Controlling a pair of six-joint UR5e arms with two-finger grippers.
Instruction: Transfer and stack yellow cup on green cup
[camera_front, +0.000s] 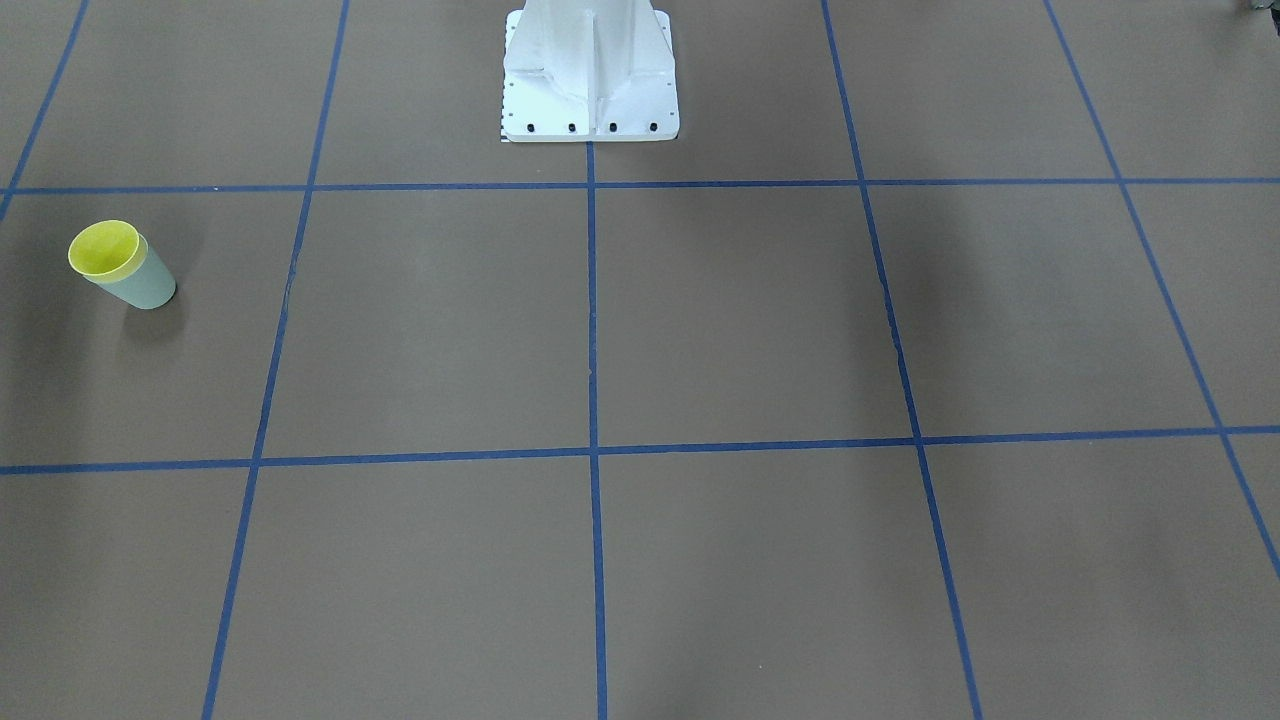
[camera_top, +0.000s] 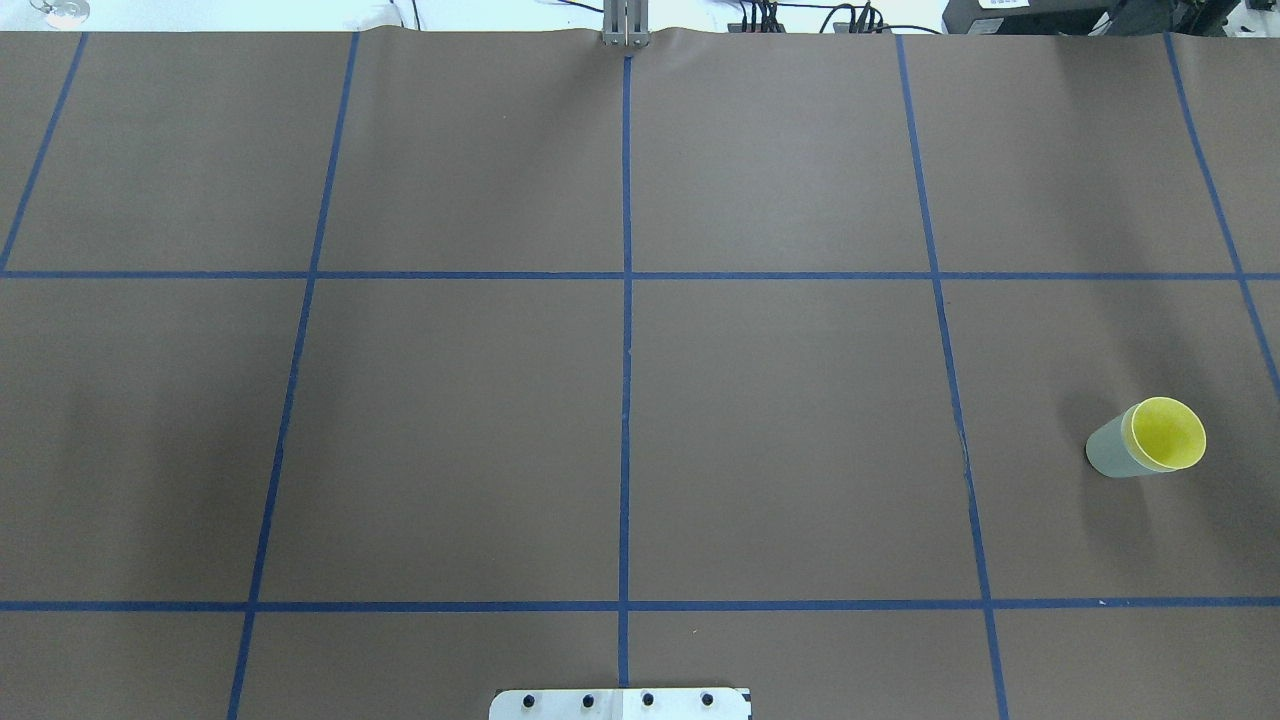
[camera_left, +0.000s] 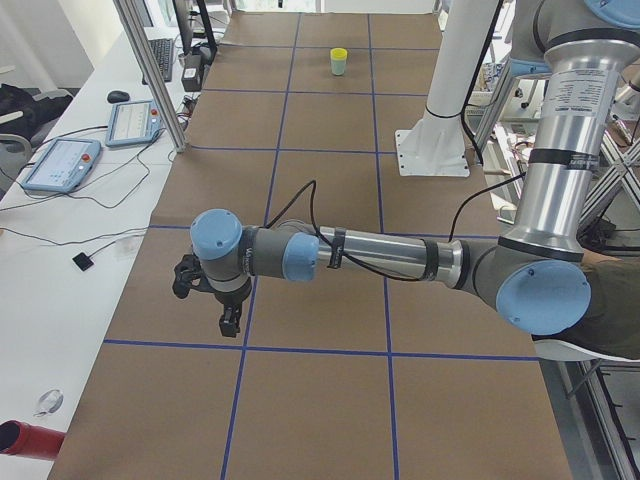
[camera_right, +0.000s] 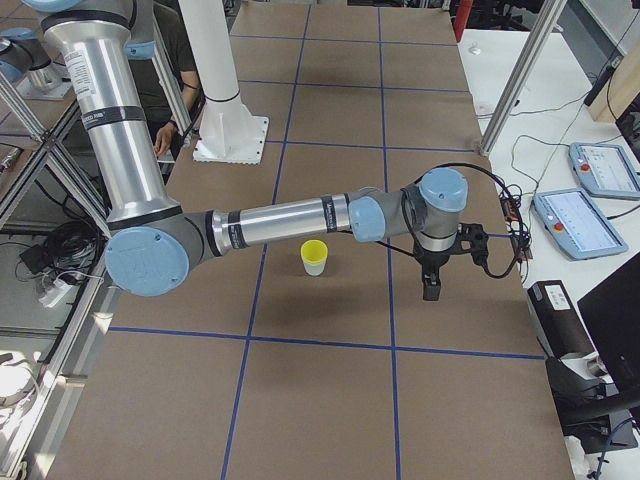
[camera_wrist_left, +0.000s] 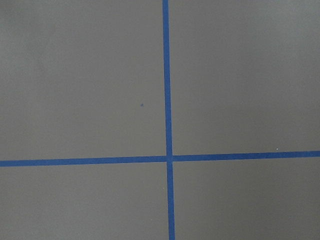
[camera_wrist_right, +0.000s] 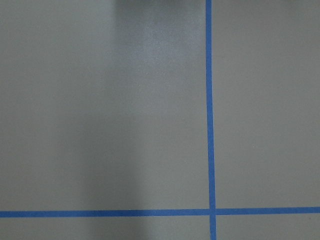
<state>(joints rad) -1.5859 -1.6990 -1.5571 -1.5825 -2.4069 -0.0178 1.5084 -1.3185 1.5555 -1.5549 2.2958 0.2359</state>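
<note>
Nesting in the green cup (camera_top: 1108, 455), the yellow cup (camera_top: 1168, 435) stands upright; the left gripper (camera_left: 230, 322) and right gripper (camera_right: 431, 289) hover apart from it; clenched or released, I cannot tell.

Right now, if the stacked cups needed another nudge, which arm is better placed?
Right, probably. The yellow cup, nested in the green cup, stands on the robot's right half, and the right gripper hangs well above and away from it. The left gripper is far from it.

Inner cup (camera_top: 1168, 433) nested in outer cup (camera_top: 1106, 456), on table (camera_top: 640, 400), at robot's far right.
</note>
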